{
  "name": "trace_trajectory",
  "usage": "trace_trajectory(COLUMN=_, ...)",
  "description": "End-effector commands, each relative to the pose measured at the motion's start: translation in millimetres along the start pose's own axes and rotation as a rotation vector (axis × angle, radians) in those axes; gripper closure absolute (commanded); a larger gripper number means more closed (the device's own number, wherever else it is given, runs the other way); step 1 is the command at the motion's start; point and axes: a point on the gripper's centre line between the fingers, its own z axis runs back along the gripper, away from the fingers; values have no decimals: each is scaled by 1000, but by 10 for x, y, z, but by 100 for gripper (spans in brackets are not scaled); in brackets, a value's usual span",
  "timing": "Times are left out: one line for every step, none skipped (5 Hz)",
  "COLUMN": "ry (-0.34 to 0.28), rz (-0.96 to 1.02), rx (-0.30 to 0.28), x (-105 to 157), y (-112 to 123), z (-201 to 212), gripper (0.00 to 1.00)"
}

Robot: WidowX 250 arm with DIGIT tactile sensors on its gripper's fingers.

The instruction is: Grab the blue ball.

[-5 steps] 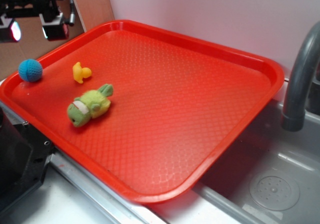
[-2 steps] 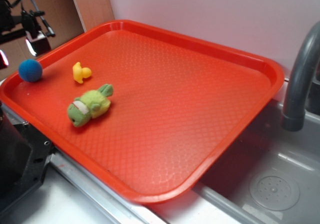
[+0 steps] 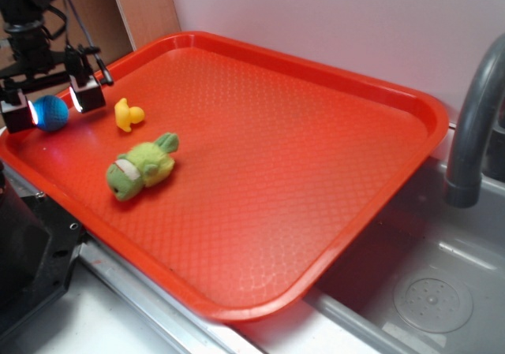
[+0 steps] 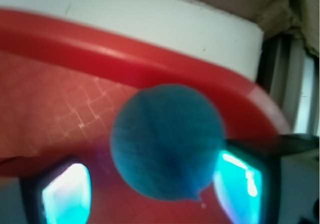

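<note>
Red tray (image 3: 331, 78) beside sink, blue ball (image 3: 52, 113) at 9 o'clock corner between wide-open claw (image 3: 54, 106) pads; close evenly, centred, clear of rim, duck (image 3: 127, 114) untouched.

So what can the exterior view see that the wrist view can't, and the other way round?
Only the exterior view shows the yellow duck, the green plush toy, the grey faucet and the sink. Only the wrist view shows the white ledge beyond the tray rim, and the blurred close-up of the ball. Both show the blue ball between the fingers of the open pincer, on the red tray.
</note>
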Motion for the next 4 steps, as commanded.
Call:
trace_trajectory(ry=-40, rz=-57, rx=85, x=-114, y=65, z=-100, gripper=100)
trace_trajectory(ry=-8, rz=-314, rx=96, x=-246, y=-122, z=57, gripper=100)
trace_trajectory(ry=-30, rz=-561, rx=14, x=-467, y=-240, z=416, gripper=100)
trace_trajectory(ry=-85, rz=-759, rx=-65, x=-664, y=-186, z=794, gripper=100)
